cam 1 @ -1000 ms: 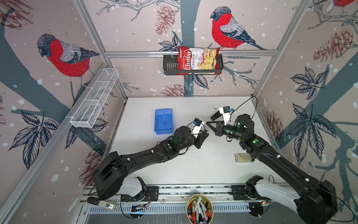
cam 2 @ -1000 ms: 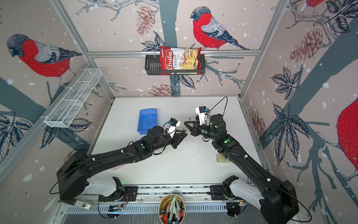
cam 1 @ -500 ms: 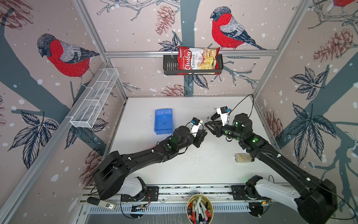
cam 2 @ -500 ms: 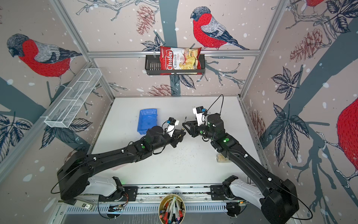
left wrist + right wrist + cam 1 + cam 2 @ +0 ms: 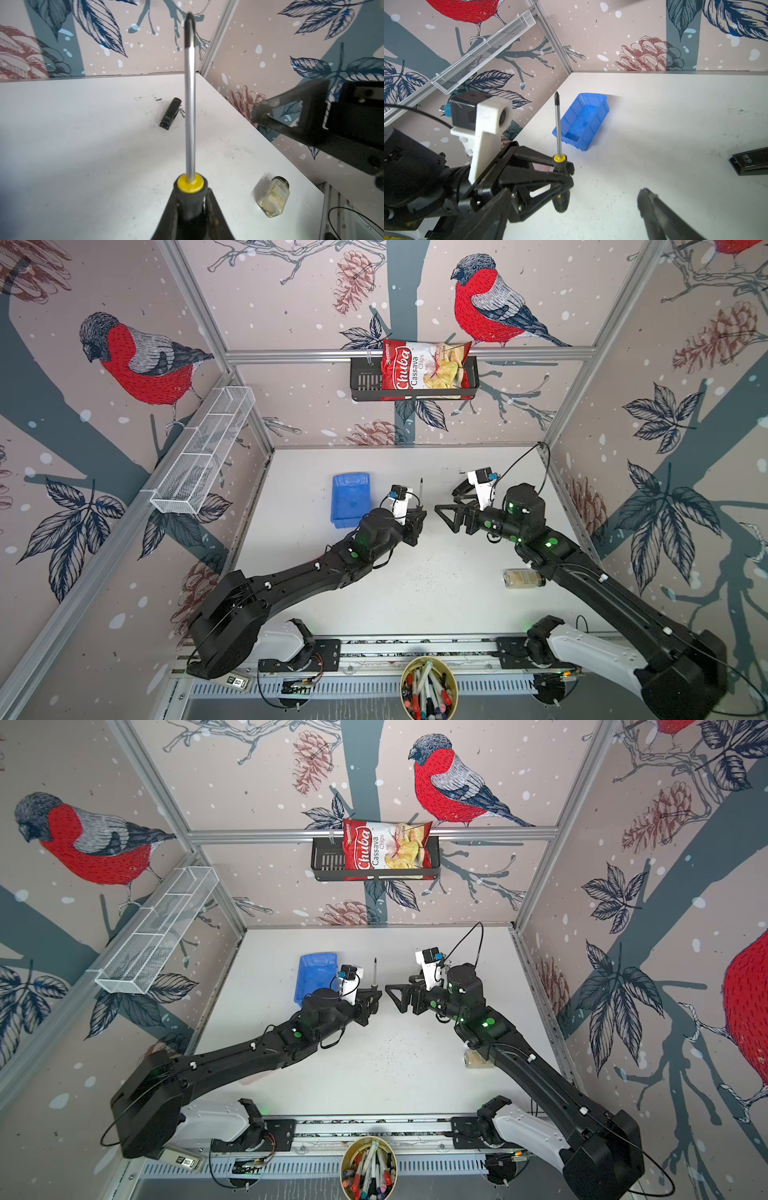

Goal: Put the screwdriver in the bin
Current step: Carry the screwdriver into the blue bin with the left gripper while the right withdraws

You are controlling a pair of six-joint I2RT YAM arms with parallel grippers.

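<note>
The screwdriver (image 5: 421, 492) (image 5: 375, 971) stands upright above the table, its thin shaft (image 5: 190, 116) pointing up from a yellow collar. My left gripper (image 5: 419, 517) (image 5: 375, 999) (image 5: 190, 196) is shut on its black handle, seen from the side in the right wrist view (image 5: 564, 175). The blue bin (image 5: 351, 499) (image 5: 315, 977) (image 5: 583, 122) sits open-topped on the table just left of that gripper. My right gripper (image 5: 446, 506) (image 5: 397, 988) stands open a short gap to the right, holding nothing. One of its fingers (image 5: 652, 205) shows clear of the handle.
A black stapler-like object (image 5: 171, 113) (image 5: 751, 162) lies toward the back of the table. A small glass jar (image 5: 523, 578) (image 5: 274, 196) lies beside the right arm. On the walls hang a white mesh basket (image 5: 203, 452) and a black basket with a chips bag (image 5: 424, 371). A pen cup (image 5: 428, 689) stands in front.
My right gripper has opened and let go of the screwdriver. The left gripper keeps the screwdriver and has shifted slightly left toward the bin.
</note>
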